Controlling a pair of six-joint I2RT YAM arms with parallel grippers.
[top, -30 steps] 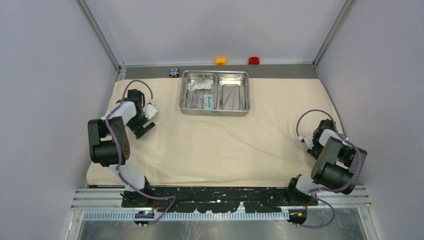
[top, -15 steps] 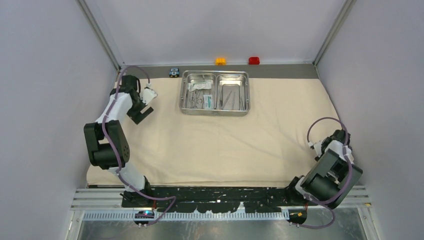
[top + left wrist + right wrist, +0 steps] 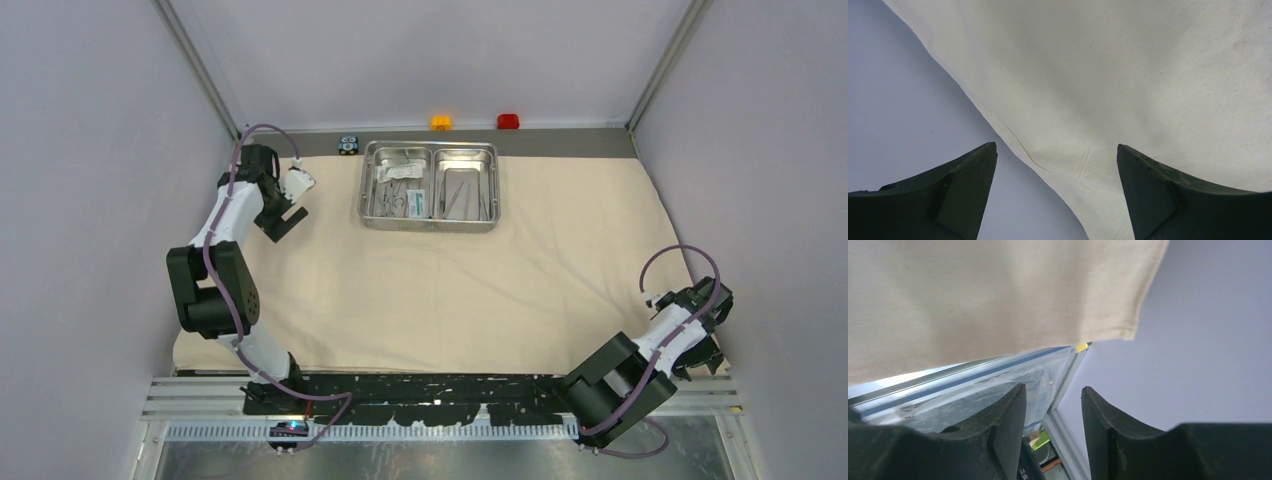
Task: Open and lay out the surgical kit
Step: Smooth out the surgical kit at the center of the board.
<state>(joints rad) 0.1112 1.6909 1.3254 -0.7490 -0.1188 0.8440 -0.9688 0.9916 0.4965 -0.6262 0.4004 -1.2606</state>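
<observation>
The beige cloth wrap (image 3: 440, 290) lies spread flat over the table. On its far middle stands the steel two-compartment tray (image 3: 365, 190). Ring-handled instruments (image 3: 395, 198) and a white-and-green packet (image 3: 417, 203) lie in its left half, thin straight tools (image 3: 466, 195) in its right half. My left gripper (image 3: 292, 205) hangs open over the cloth's far-left edge. In the left wrist view that edge of the cloth (image 3: 1128, 75) runs diagonally between the left gripper's (image 3: 1055, 147) fingers. My right gripper (image 3: 705, 345) is at the cloth's near-right corner. The right wrist view shows the right gripper (image 3: 1053, 387) open and empty, just below the cloth (image 3: 973, 295).
An orange button (image 3: 441, 122), a red button (image 3: 508, 121) and a small black-and-blue block (image 3: 347, 145) sit on the grey strip behind the tray. Lilac walls close in left, right and back. A black rail (image 3: 440, 385) runs along the near edge.
My left arm has reached farther back along the cloth's edge. My right arm has swung toward the near-right corner, and its jaws have widened.
</observation>
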